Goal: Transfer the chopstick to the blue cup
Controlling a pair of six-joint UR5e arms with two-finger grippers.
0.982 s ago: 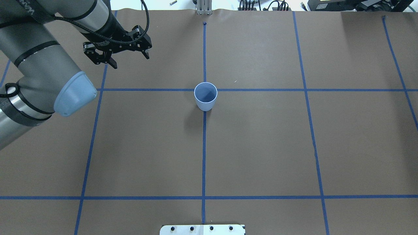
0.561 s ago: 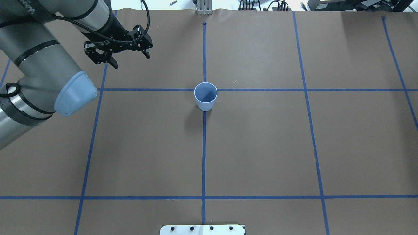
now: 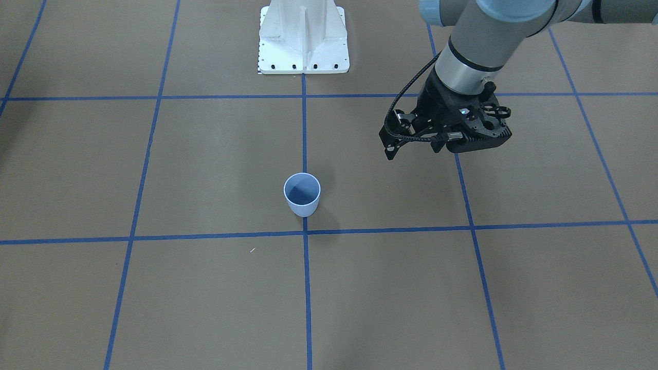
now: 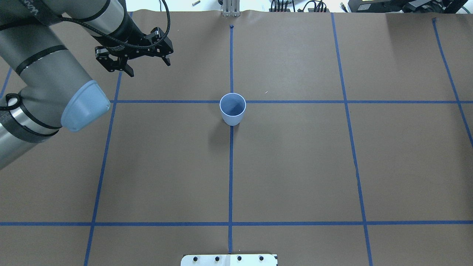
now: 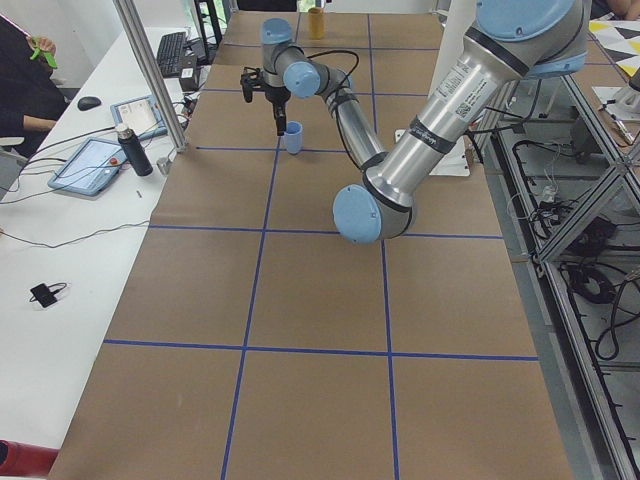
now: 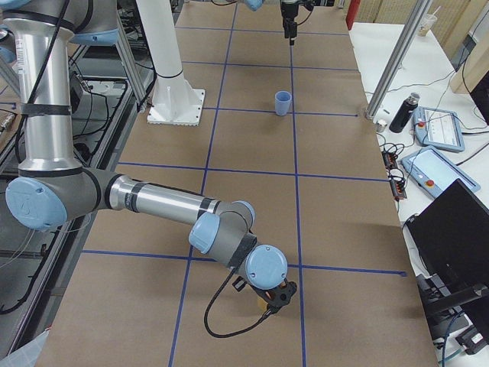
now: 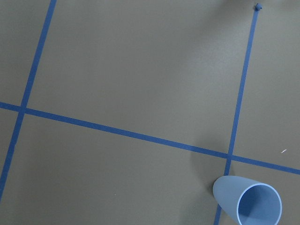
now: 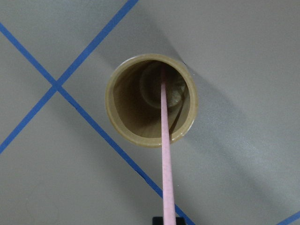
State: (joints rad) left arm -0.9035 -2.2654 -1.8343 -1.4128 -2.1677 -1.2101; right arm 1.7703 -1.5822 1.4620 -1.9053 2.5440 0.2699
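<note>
The blue cup (image 4: 232, 111) stands upright and empty at the table's middle, on a tape crossing; it also shows in the front view (image 3: 302, 198) and the left wrist view (image 7: 246, 201). My left gripper (image 4: 147, 67) is open and empty, hanging above the table well to the left of the cup and beyond it. The pink chopstick (image 8: 165, 154) stands in a tan cup (image 8: 117, 117) and runs up to my right gripper (image 8: 164, 220), which looks shut on its upper end. In the exterior right view that gripper (image 6: 269, 294) hangs just over the tan cup, far from the blue cup (image 6: 283, 102).
The white robot base plate (image 3: 303, 38) sits at the robot's side of the table. Blue tape lines grid the brown paper. A side bench with a bottle (image 5: 135, 150) and tablets, and an aluminium post (image 5: 150, 70), stand beyond the far edge.
My left gripper has barely moved, still open. The blue cup has not moved.
</note>
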